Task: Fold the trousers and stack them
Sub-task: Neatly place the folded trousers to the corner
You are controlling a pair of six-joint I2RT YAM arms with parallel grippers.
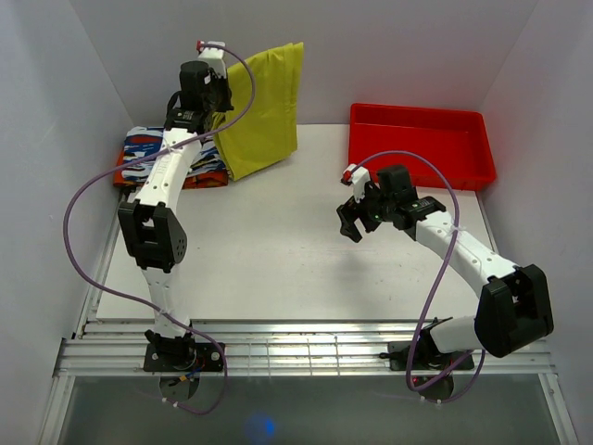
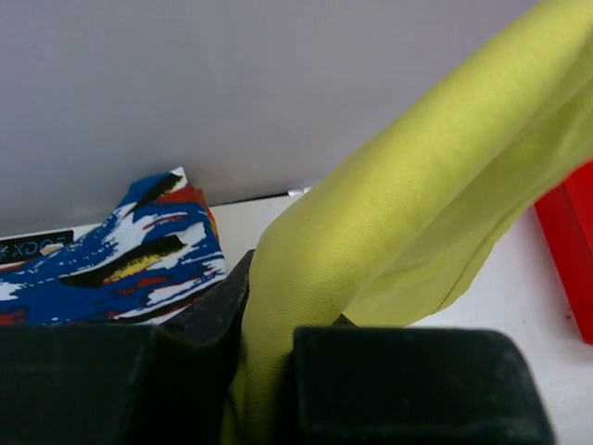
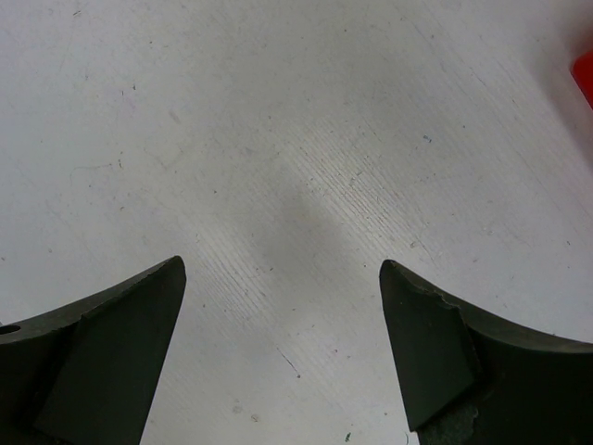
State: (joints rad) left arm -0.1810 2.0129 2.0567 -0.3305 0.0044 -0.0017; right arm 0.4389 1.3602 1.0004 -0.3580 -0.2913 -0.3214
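Observation:
The yellow-green trousers (image 1: 267, 109) hang folded in the air at the back left, their lower edge near the table. My left gripper (image 1: 216, 98) is shut on one edge of them. In the left wrist view the cloth (image 2: 417, 204) runs up and to the right out of the pinch between the two dark fingers of the left gripper (image 2: 269, 357). My right gripper (image 1: 356, 219) hovers over the middle of the table, apart from the trousers. In the right wrist view the right gripper (image 3: 283, 311) stands open with only bare tabletop between its fingers.
A folded blue, white, black and orange patterned garment (image 1: 151, 153) lies at the back left, just left of the trousers, and shows as the patterned garment (image 2: 120, 260) beside my left fingers. A red tray (image 1: 422, 144) stands at the back right. White walls enclose the table.

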